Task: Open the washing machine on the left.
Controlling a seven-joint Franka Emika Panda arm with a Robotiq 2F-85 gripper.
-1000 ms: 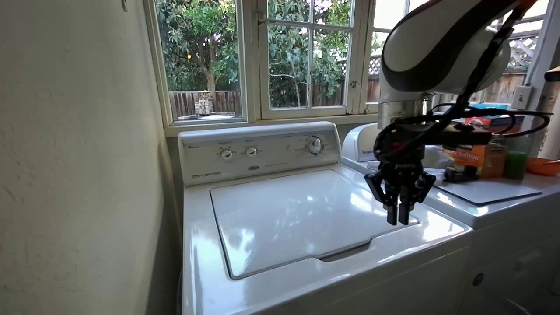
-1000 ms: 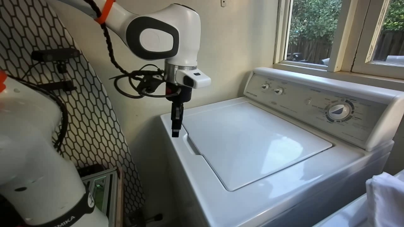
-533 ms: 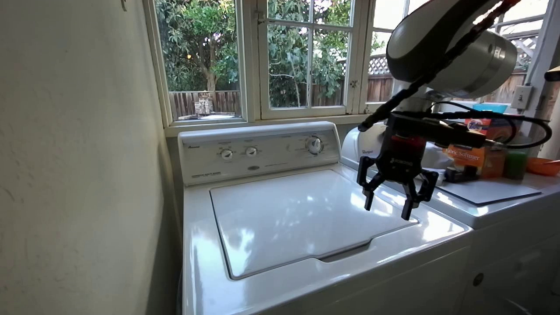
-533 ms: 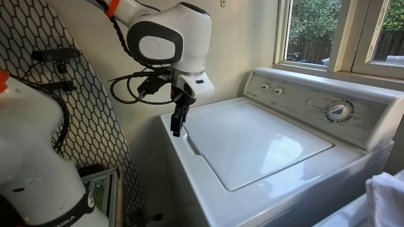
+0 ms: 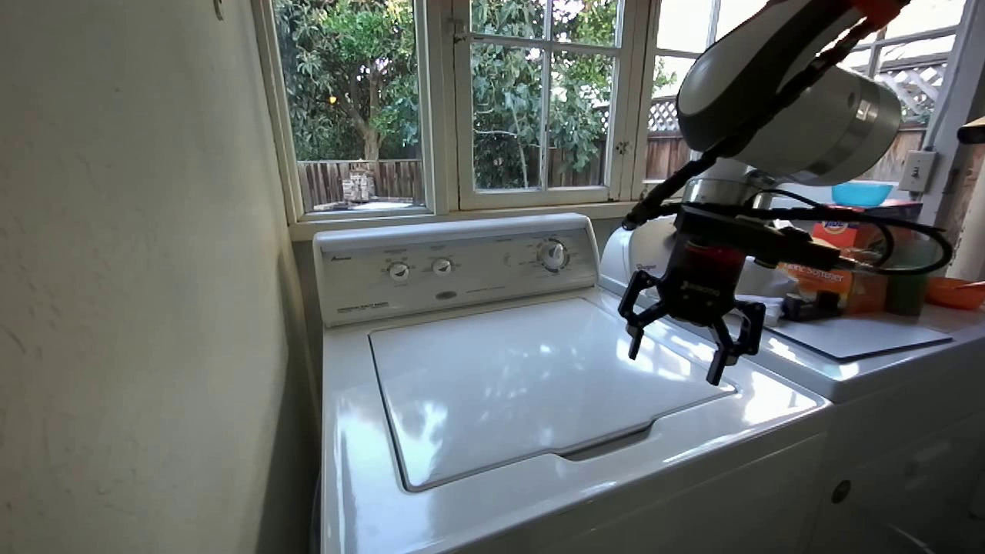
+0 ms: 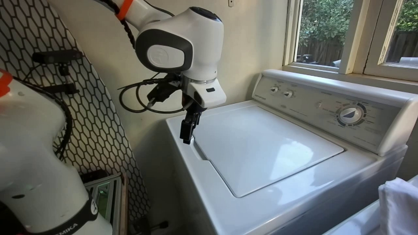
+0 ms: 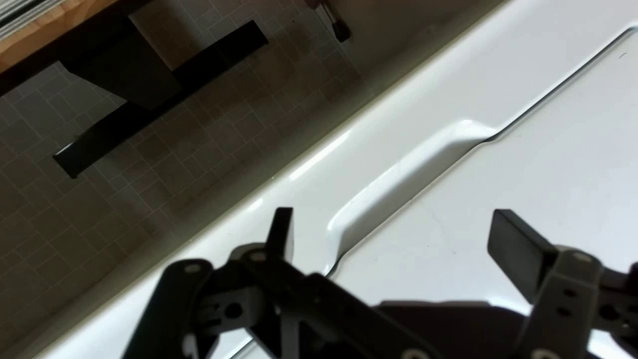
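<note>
Here we are at the washing machine [image 5: 539, 485], tucked below the window [image 5: 539, 115], and its lid [image 5: 523, 385] lies flat, fully down. None of the opening is done, then! We'd call this the approach: hooking the front edge, lifting and swinging back towards the control panel [image 5: 477, 273] are all left.

And the gripper [image 5: 674, 368]? Fingers [image 7: 518, 249] spread wide, nothing between them, and we'd place it above the front edge, roughly midway between the two front corners. In the wrist view one tip sits over the front rim [image 7: 403, 129], the other over the lid, neither seeming to touch; how high they stand, we can't say.

Between the fingers runs the recess [image 7: 406, 187], a long, soft-cornered scoop cut into that front edge. That's our likely way in!

What a surface, too: glossy white, throwing the daylight back, a round-cornered rectangle outlined by a thin dark seam. Along the back edge, a duller grey face with a big round dial [image 6: 351, 116]. Against it all, blocky black fingertips; smooth lid, so we'd fear a slip.
</note>
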